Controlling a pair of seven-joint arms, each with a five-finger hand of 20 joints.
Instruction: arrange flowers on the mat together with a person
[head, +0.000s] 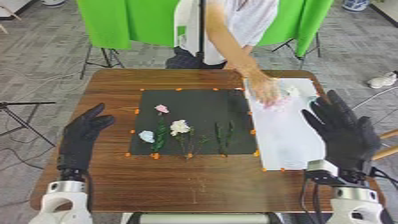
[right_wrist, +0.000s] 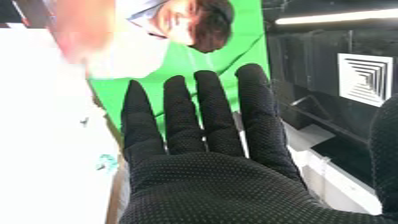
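On the white sheet (head: 286, 137), near its right edge: blue-green bloom (right_wrist: 107, 163), close beside the right hand (head: 346, 134).
Bearing, right hand to blue-green bloom: about 11 o'clock in the head view; the bloom's long axis cannot be made out.
Nearer hand: right; the left hand (head: 78, 142) is to the left of the black mat (head: 200, 100).
Right hand state: fingers extended and spread, nothing clamped, pointing toward 11 o'clock.
Left hand state: fingers apart and relaxed, nothing gripped, pointing toward 1 o'clock.
Black mat, contents: pink bloom (head: 161, 108) toward 10 o'clock; white bloom (head: 179, 127) just left of centre, stems toward 6 o'clock; pale blue bloom (head: 147, 136) toward 8 o'clock; green sprigs (head: 222, 139) toward 5 o'clock, long axes roughly 12 to 6.
Person's hand (head: 262, 90): at the sheet's 11 o'clock end, above a pink-tinged bloom (head: 277, 105) — contact cannot be confirmed.
Next move, judged: right hand lowers toward the blue-green bloom, then carries it toward 9 o'clock onto the mat.
Caution: the person's arm lies near that route — hold until it clears.
Markings: no legible lettering on mat or sheet; orange tabs (head: 253, 132) along the mat's border.
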